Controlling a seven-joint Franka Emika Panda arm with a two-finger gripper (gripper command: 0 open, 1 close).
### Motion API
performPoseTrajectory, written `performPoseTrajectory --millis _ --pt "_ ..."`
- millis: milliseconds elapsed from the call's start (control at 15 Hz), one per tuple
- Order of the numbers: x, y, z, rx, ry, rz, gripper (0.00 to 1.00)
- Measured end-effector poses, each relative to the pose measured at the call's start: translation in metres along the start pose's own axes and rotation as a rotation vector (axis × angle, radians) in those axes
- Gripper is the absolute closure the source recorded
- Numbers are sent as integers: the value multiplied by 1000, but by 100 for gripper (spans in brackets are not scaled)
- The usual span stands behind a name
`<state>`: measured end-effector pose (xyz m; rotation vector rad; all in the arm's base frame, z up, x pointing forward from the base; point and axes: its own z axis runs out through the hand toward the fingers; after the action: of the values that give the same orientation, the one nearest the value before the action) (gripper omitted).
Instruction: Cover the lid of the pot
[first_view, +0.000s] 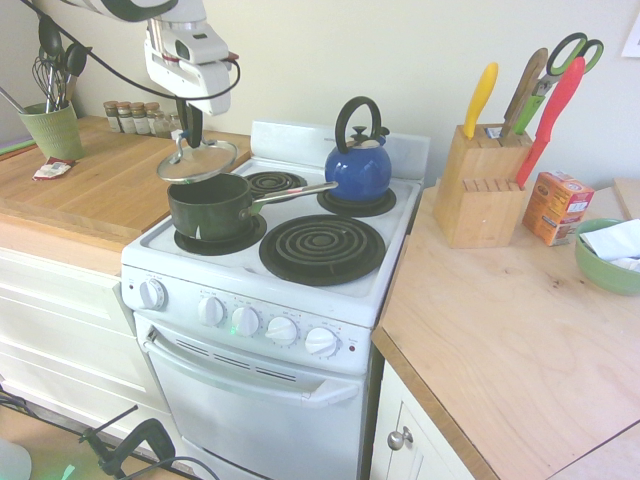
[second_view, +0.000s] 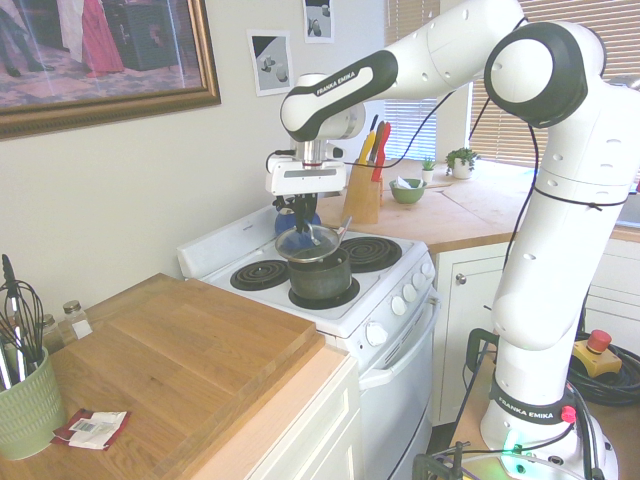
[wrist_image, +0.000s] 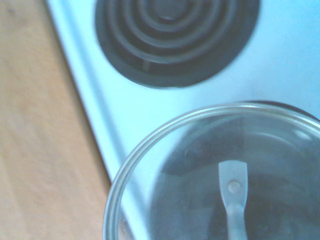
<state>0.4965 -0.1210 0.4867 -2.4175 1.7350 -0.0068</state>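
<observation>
The glass lid (first_view: 198, 161) with its silver rim hangs tilted just above the pot's mouth, a little toward the counter side. My gripper (first_view: 186, 137) is shut on the lid's loop handle and comes down from above. The dark green pot (first_view: 210, 205) stands on the front left burner, its long silver handle (first_view: 295, 193) pointing at the kettle. From the other side the lid (second_view: 308, 242) hovers over the pot (second_view: 320, 275) under the gripper (second_view: 302, 222). In the wrist view the lid (wrist_image: 165, 145) fills the lower part, with the dark pot seen through the glass.
A blue kettle (first_view: 357, 165) sits on the back right burner. The front right coil (first_view: 322, 248) and back left coil (first_view: 275, 182) are bare. Spice jars (first_view: 135, 116) and a green utensil cup (first_view: 51, 130) stand on the wooden counter. A knife block (first_view: 483, 185) is right of the stove.
</observation>
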Motion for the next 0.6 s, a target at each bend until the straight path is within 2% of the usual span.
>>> performPoseTrajectory --millis 600 --pt "16 11 16 2 -10 15 100"
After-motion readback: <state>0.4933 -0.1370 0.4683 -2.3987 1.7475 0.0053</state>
